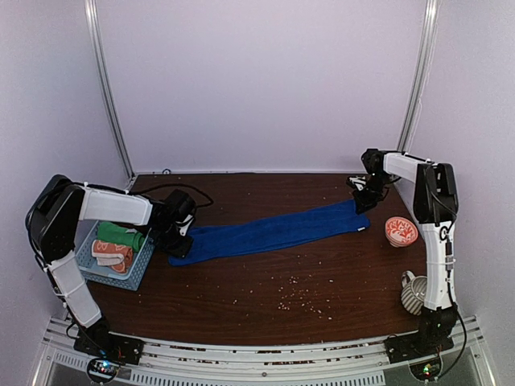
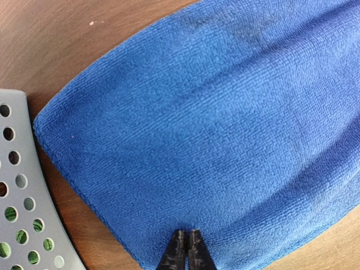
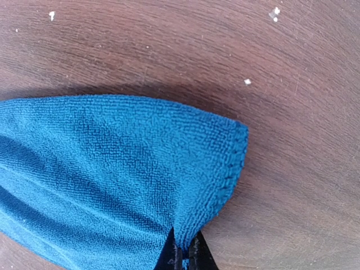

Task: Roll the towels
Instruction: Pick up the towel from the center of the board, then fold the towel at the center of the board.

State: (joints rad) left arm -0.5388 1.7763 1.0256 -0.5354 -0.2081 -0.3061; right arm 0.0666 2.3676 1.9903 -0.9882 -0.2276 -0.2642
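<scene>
Roughly across the middle of the brown table [image 1: 241,297] lies the blue towel [image 1: 273,232], drawn out into a long strip that runs from lower left to upper right. Its left end sits under the left gripper [image 1: 179,244]. In the left wrist view those fingertips [image 2: 179,250] are pressed together on the hem of the cloth [image 2: 214,140], apparently nipping it. Its right end stays broad, with its back corner at the right gripper [image 1: 364,199]. In the right wrist view the cloth [image 3: 101,169] is gathered up into the clenched tips [image 3: 184,253], so a corner is plainly pinched.

Just beside the left end stands the light blue basket [image 1: 146,259], its perforated rim [image 2: 17,185] close to the towel's edge but not touching it. Inside lie a green towel [image 1: 121,235] and an orange patterned towel [image 1: 113,251].

Near the right end, just apart from it, sits the orange-and-white bowl [image 1: 401,232]. A striped mug [image 1: 414,294] stands nearer the right arm's base. Pale crumbs [image 1: 298,293] are scattered over the wood in front of the strip.
</scene>
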